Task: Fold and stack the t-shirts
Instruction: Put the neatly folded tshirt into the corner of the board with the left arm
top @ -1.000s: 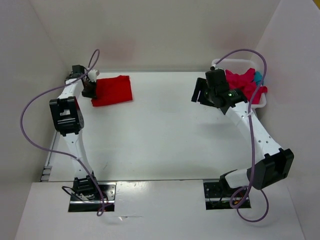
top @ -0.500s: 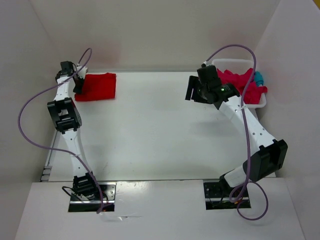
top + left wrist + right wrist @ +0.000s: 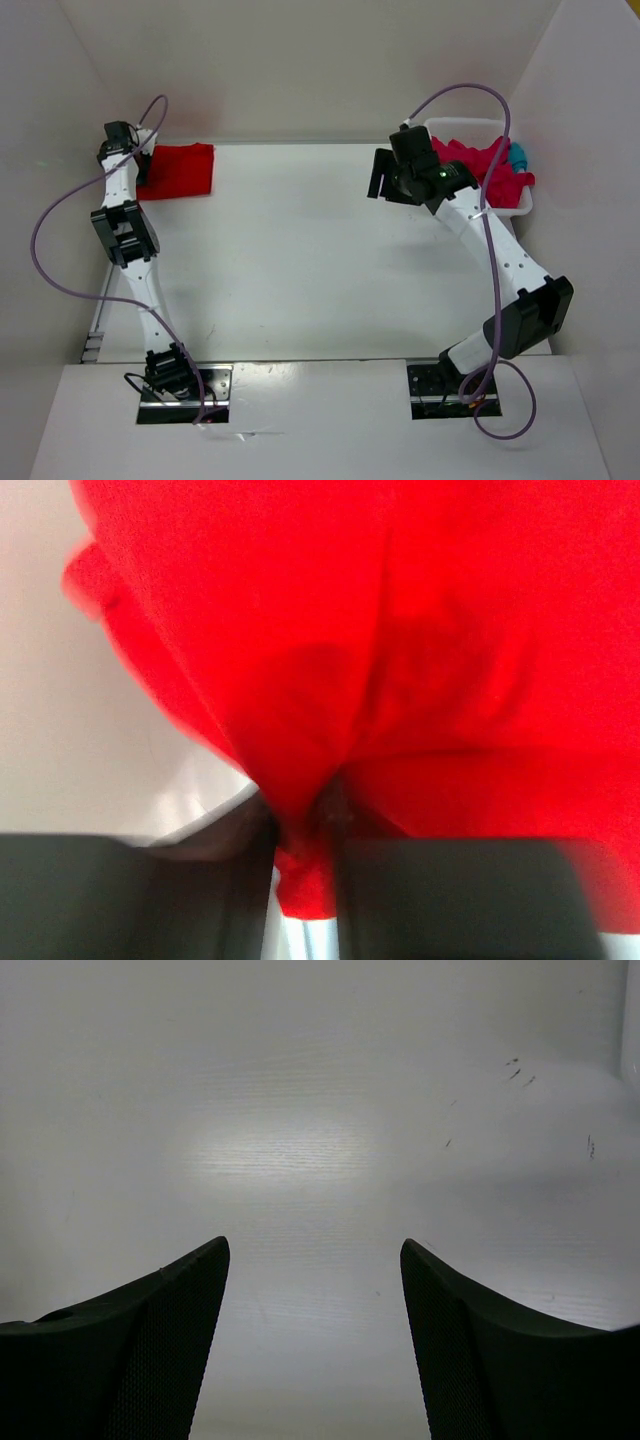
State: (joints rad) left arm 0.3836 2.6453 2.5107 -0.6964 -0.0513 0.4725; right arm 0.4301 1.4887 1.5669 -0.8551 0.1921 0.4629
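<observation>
The folded red t-shirt (image 3: 182,170) lies in the upper left of the overhead frame, at the far left corner of the table (image 3: 300,260), close to the side wall. My left gripper (image 3: 138,166) sits at its left edge. In the left wrist view the left gripper (image 3: 305,830) has a narrow ridge of red cloth nipped between its nearly closed fingers, and the rest of the shirt (image 3: 400,630) fills the frame above them.

That pinch is my main worry. If I pull the arm away before the jaws part fully, the caught ridge would probably drag with it, tug the fold open or slide the shirt toward the wall. The left arm also looks stretched far out, so any retreat may be awkward.

The right gripper (image 3: 382,178) hangs over bare table in the upper middle, fingers spread wide with nothing between them, as the right wrist view (image 3: 313,1248) confirms. Just to its right is the white basket (image 3: 466,123) with the crimson-pink t-shirt (image 3: 480,165) heaped in it and the teal t-shirt (image 3: 516,155) tucked at the far side. They look tangled, so a careless grab could lift both, or tip the light basket.
</observation>
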